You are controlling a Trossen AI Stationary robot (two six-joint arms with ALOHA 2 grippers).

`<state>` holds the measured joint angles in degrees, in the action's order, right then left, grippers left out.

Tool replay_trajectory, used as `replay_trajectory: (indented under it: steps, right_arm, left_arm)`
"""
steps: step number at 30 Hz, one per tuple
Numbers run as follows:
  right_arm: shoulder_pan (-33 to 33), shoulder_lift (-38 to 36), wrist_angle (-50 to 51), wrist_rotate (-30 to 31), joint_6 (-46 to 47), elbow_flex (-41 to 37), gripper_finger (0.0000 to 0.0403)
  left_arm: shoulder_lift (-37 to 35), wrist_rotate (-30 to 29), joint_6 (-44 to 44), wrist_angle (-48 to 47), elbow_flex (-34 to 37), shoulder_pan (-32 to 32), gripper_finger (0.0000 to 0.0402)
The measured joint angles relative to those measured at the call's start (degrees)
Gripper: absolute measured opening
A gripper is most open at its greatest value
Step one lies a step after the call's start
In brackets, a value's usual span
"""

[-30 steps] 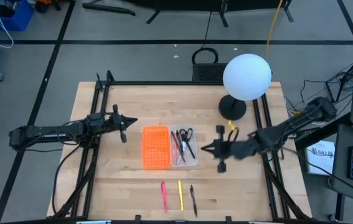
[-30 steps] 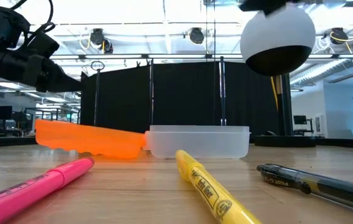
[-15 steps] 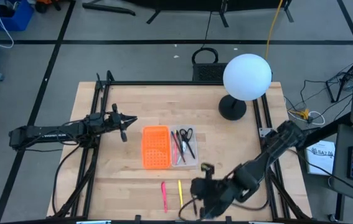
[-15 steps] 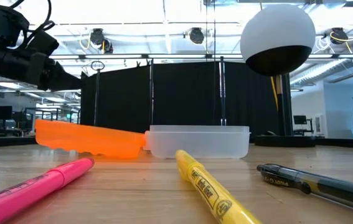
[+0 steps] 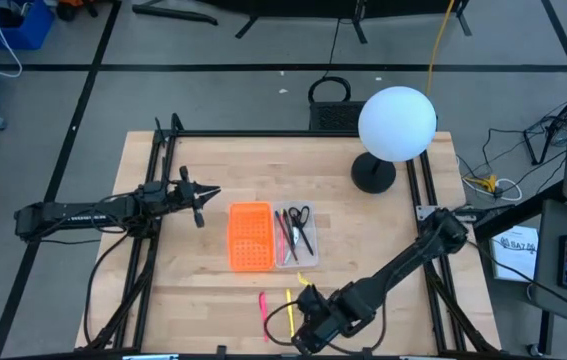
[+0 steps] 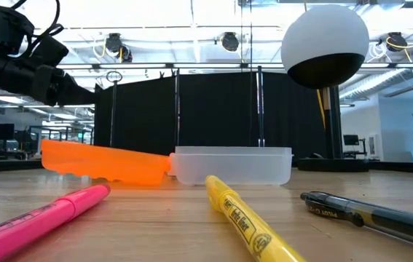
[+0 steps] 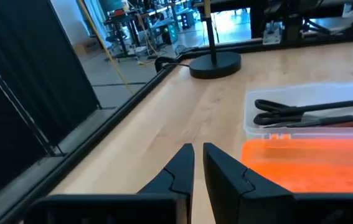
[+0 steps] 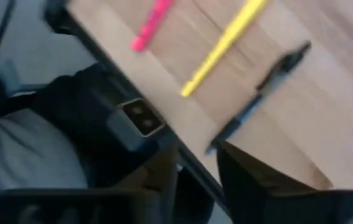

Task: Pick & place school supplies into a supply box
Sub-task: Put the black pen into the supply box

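Note:
The clear supply box (image 5: pixel 308 258) sits mid-table and holds black-handled scissors (image 5: pixel 300 215) and a few pens. By the near edge lie a pink highlighter (image 8: pixel 151 25), a yellow one (image 8: pixel 223 46) and a black pen (image 8: pixel 260 90), flat on the wood. My right gripper (image 8: pixel 198 165) hovers open over the near edge. Its fingers stand on either side of the black pen's near end, and I see no touch. My left gripper (image 7: pixel 198 152) waits left of the orange piece (image 5: pixel 249 236), holding nothing, with only a narrow slit between its fingers.
The orange perforated piece lies against the box's left side. A lamp with a white globe (image 5: pixel 396 122) and a black base (image 5: pixel 373 175) stands at the far right. The low camera (image 8: pixel 136 118) sits on the near table edge, close to my right gripper.
My right arm has swung from beside the supply box's right side toward the table's near edge. It now reaches low over the loose pens. The pens and the box have stayed where they were.

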<state>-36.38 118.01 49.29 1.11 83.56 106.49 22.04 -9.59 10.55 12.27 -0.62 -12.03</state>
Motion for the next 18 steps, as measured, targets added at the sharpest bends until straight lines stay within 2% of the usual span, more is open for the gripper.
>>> replay_trajectory:
  steps: [4,8,18]
  right_arm:
    - [0.85,2.28,-0.95,-2.76,6.68,-2.96,0.0157]
    - [1.62,4.11,-1.94,-2.93,9.39,-5.2,0.0186]
    - [2.64,8.95,-4.02,-4.13,10.11,-6.09,0.0205]
  left_arm:
    - [0.0,-1.23,-0.25,1.63,0.0,0.0,0.0044]
    - [0.0,-1.48,-0.57,1.98,0.0,0.0,0.0044]
    - [0.0,-1.48,-0.55,2.21,0.0,0.0,0.0044]
